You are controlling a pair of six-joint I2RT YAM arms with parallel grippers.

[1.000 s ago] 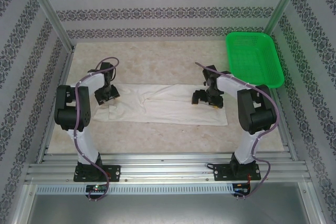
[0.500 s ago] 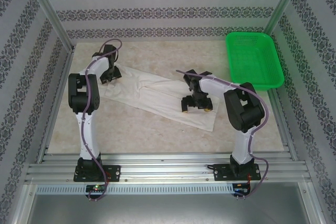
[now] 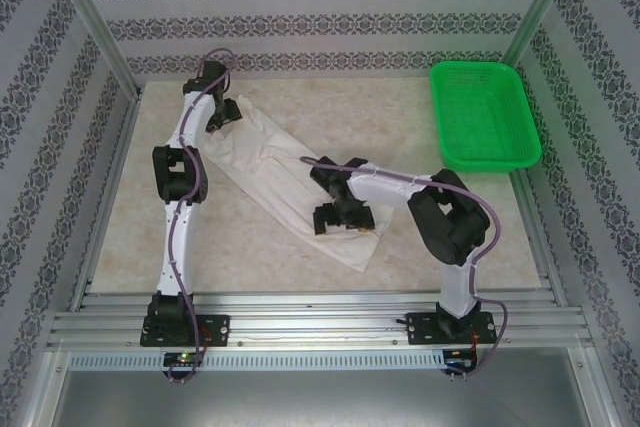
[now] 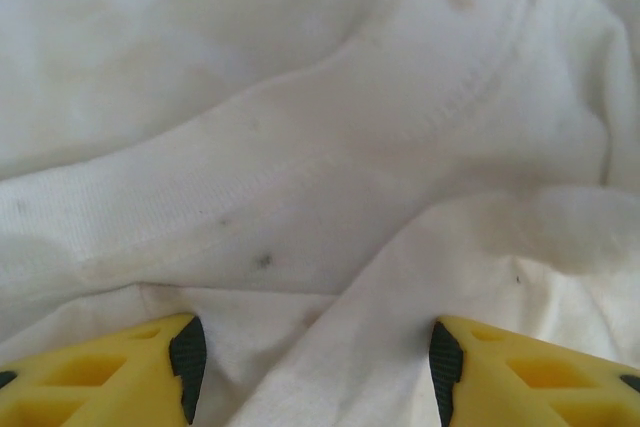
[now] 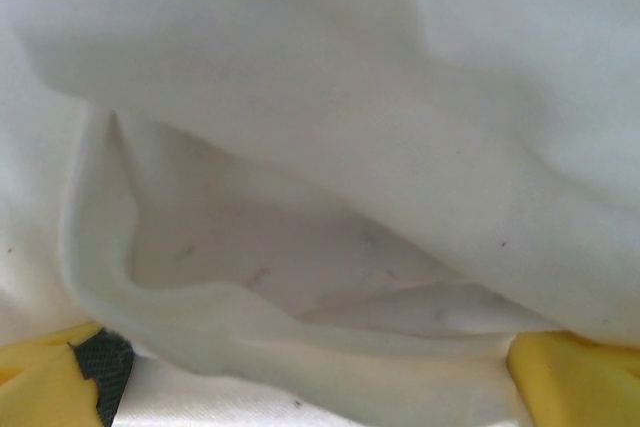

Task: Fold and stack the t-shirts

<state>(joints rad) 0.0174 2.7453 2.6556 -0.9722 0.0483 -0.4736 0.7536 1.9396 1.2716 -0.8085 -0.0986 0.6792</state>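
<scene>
One t-shirt [image 3: 285,182] lies on the table [image 3: 250,242], long axis diagonal, far-left to near-centre. The left gripper [image 3: 224,113] sits at its far end, right gripper [image 3: 338,221] at its near end; both jaws parted over cloth, nothing visibly pinched.

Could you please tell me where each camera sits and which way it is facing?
Top external: above and behind, looking down at table, shirt, basket; left arm, right arm show.
Left wrist: on the left arm, close over the shirt; left gripper at bottom.
Right wrist: same on the right, facing a shirt fold; right gripper at bottom.
All share the shirt.
</scene>
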